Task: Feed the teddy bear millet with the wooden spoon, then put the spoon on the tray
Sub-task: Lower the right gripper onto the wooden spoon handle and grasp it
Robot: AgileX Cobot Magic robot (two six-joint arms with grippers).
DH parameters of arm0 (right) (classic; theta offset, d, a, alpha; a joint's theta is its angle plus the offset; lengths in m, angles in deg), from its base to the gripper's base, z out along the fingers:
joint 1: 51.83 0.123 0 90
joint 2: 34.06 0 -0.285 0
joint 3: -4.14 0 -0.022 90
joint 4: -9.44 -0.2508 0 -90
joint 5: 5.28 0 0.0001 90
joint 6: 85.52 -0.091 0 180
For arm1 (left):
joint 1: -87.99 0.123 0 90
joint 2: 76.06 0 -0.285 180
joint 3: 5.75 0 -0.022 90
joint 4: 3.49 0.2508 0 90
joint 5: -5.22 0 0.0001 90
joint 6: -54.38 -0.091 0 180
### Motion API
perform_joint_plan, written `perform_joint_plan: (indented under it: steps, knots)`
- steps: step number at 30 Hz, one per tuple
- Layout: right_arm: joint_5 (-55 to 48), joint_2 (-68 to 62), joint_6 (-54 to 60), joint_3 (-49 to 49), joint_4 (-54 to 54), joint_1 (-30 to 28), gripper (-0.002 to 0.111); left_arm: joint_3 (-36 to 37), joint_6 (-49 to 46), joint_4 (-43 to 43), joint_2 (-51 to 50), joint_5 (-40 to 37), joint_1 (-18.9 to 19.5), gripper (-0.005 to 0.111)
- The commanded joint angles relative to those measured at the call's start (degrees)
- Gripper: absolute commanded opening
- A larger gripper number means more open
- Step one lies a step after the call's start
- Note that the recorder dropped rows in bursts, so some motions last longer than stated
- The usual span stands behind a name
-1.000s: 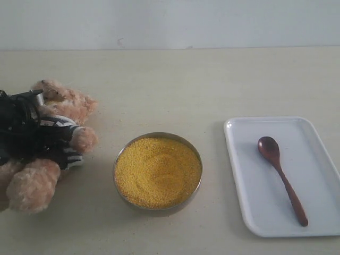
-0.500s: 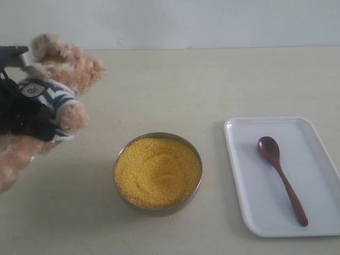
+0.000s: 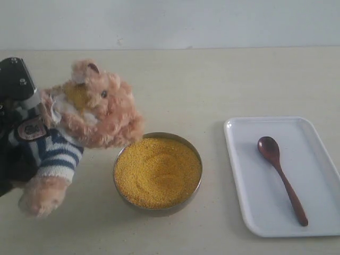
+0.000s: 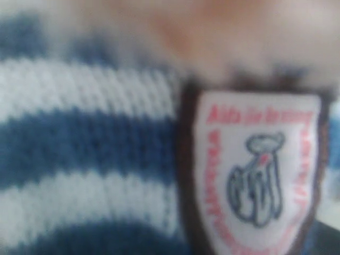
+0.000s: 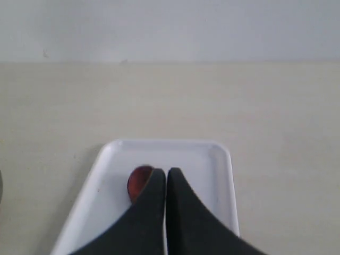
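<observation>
The teddy bear (image 3: pixel 93 114) hangs off the table at the left, upright, its head leaning toward the rim of the metal bowl (image 3: pixel 159 135). My left gripper (image 3: pixel 16 159) is shut on the bear's body from behind, and its fingers are hidden. The striped shirt (image 4: pixel 90 154) and chest badge (image 4: pixel 255 170) fill the left wrist view. Yellow millet (image 3: pixel 158 171) fills the bowl. The wooden spoon (image 3: pixel 281 178) lies on the white tray (image 3: pixel 313 159). My right gripper (image 5: pixel 166 171) is shut and empty short of the tray (image 5: pixel 212 159), lining up with the spoon in its own wrist view.
The beige table (image 3: pixel 212 85) runs back to a pale wall. The bowl sits between the bear and the tray, with a bare strip of table on each side of it. The right arm is outside the exterior view.
My left gripper has lifted the bear off the table, turned it upright and carried it right toward the bowl. The spoon, tray and bowl have not moved.
</observation>
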Motion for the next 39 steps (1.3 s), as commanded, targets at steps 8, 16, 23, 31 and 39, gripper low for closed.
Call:
perform_joint_plan:
  steps: [8, 16, 23, 31, 39]
  knots:
    - [37.6, 0.3, -21.7, 1.2, -8.5, 0.0, 0.000, 1.3, 15.7, 6.0, 1.0, 7.4, -0.4, 0.004]
    - [33.5, -5.2, -21.1, 9.0, -5.2, 0.0, 0.000, 0.6, 22.1, 12.6, 1.0, 4.2, -0.4, 0.004]
    - [23.2, -23.8, -18.1, 21.5, 5.6, 0.0, 0.000, 0.6, 22.1, 14.2, 0.9, 4.3, -0.4, 0.004]
    - [-20.8, -53.8, -2.7, 42.6, 1.8, 0.0, 0.006, 0.7, 22.1, 15.3, 0.3, 3.8, -0.3, 0.004]
    - [-33.4, -73.2, 9.3, 45.8, -9.9, 0.4, 0.043, 0.7, 22.1, 16.7, -4.6, 0.2, -0.3, 0.004]
